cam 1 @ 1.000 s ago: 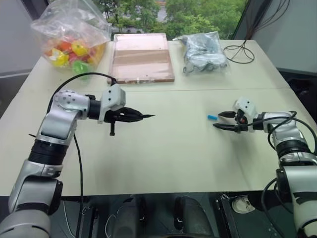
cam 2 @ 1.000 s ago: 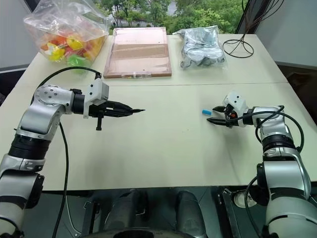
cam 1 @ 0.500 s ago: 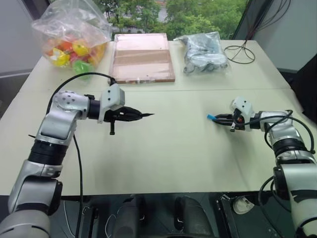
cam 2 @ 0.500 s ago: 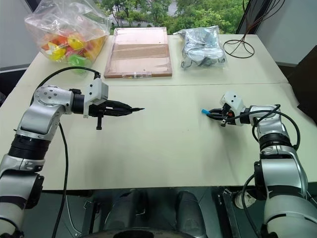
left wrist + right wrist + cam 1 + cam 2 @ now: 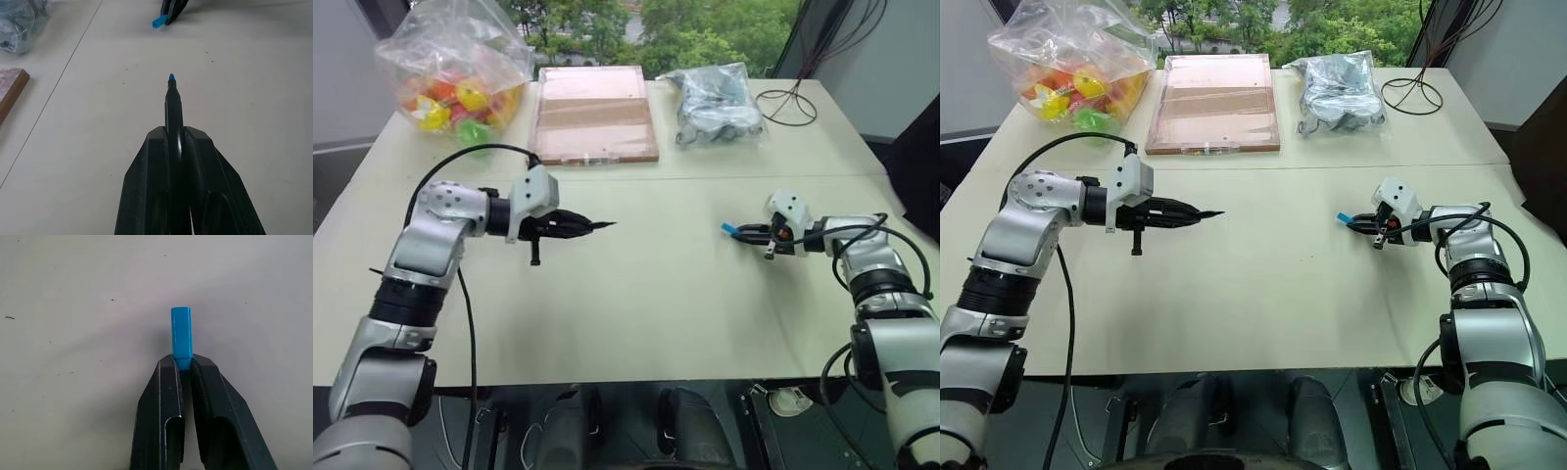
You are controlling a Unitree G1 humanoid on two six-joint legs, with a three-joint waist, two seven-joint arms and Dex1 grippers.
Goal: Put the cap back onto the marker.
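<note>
Right gripper [image 5: 182, 363] pinching cap [image 5: 181, 337], left gripper [image 5: 173, 142] gripping marker [image 5: 172, 107]

Two arms, silver-grey metallic shells with black joint bands. White block housing at each wrist. Left gripper [image 5: 597, 226] and right gripper [image 5: 741, 231]: two slim, tapering, glossy black fingers each. Black cables loop loosely along both forearms.

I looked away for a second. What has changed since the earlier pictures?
The right gripper reached the cap on the table and shut its jaws on one end. The left gripper stays put, clamping the marker, tip towards the cap.
</note>
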